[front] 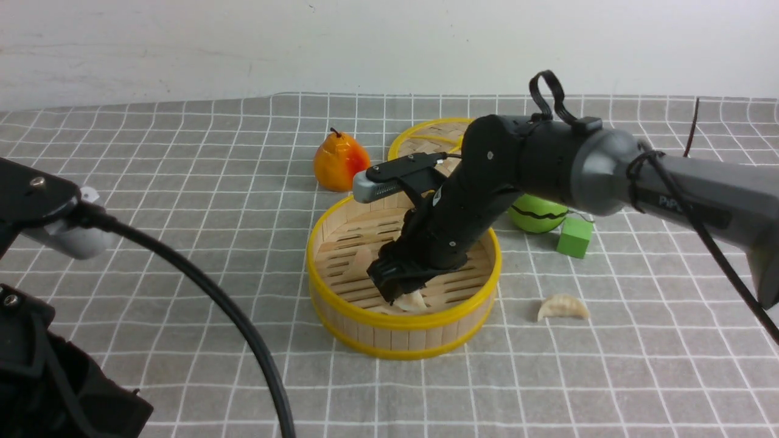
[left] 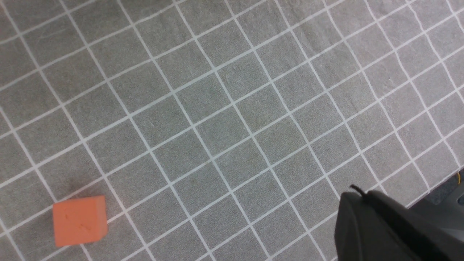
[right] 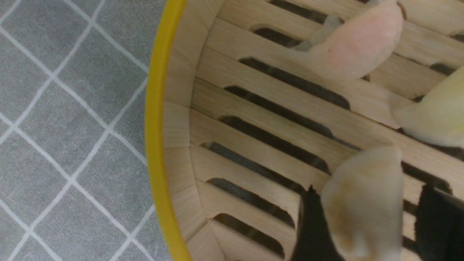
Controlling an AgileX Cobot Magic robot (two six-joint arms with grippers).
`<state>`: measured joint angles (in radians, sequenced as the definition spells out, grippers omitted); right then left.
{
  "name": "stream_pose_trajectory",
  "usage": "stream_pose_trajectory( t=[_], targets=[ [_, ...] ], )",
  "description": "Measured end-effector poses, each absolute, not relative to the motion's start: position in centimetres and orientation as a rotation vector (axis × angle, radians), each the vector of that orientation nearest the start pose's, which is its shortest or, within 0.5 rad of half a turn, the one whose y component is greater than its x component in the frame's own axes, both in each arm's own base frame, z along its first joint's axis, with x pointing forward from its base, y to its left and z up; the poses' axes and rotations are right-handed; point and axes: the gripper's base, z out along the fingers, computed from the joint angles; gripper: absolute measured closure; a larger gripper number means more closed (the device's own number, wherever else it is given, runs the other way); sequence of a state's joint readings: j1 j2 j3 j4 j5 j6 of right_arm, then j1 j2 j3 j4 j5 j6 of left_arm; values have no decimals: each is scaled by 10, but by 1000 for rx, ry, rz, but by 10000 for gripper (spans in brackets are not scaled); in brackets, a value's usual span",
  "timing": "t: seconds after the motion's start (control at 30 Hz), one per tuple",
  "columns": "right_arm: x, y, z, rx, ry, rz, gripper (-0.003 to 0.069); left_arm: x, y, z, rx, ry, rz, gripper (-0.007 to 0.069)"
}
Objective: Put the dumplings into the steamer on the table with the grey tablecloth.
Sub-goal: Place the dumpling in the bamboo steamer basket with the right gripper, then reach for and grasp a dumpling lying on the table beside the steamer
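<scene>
The steamer [front: 341,304] stands mid-table on the grey tablecloth [front: 182,201]. My right gripper [front: 403,294] reaches down inside it, jaws apart. A cream dumpling [right: 362,203] sits between its fingers [right: 311,224], touching one, with a gap to the other. It also shows in the front view [front: 416,302]. A pinkish dumpling [right: 359,47] and a greenish one [right: 435,116] lie on the slatted floor [right: 253,108]. Another dumpling [front: 563,307] lies on the cloth right of the steamer. My left gripper [left: 362,197] hovers over bare cloth, fingers together and empty.
The woven lid [front: 426,135] lies behind the steamer. A pear [front: 339,161] stands at the back left of it. A green ball [front: 538,216] and a green cube [front: 575,237] are to its right. An orange cube [left: 79,220] lies near my left gripper.
</scene>
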<state>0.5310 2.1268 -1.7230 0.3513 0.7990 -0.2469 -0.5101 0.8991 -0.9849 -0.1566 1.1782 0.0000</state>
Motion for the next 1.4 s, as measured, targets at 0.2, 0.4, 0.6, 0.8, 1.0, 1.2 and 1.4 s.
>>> stream_pose_trajectory(
  t=[0.2,0.4,0.6,0.8,1.0,1.2,1.4],
  targets=[
    [375,242,276,-866,2495,425,48,121,-83,357,637,2534,-395,638],
    [355,203,323,-948,2487,180,101,120,-82,356,639,2539,-394,638],
    [361,137,283,-878,2705,81,162,120,-83,356,639,2543,-401,638],
    [377,107,225,-945,2759,97,167,120,-83,356,639,2545,-410,638],
    [395,109,191,-1091,2671,61,168,119,-83,356,643,2555,-409,638],
    [403,111,174,-1155,2623,48,203,118,-83,355,647,2566,-408,638],
    [404,113,169,-1165,2622,82,414,118,-83,355,647,2567,-409,638]
  ],
)
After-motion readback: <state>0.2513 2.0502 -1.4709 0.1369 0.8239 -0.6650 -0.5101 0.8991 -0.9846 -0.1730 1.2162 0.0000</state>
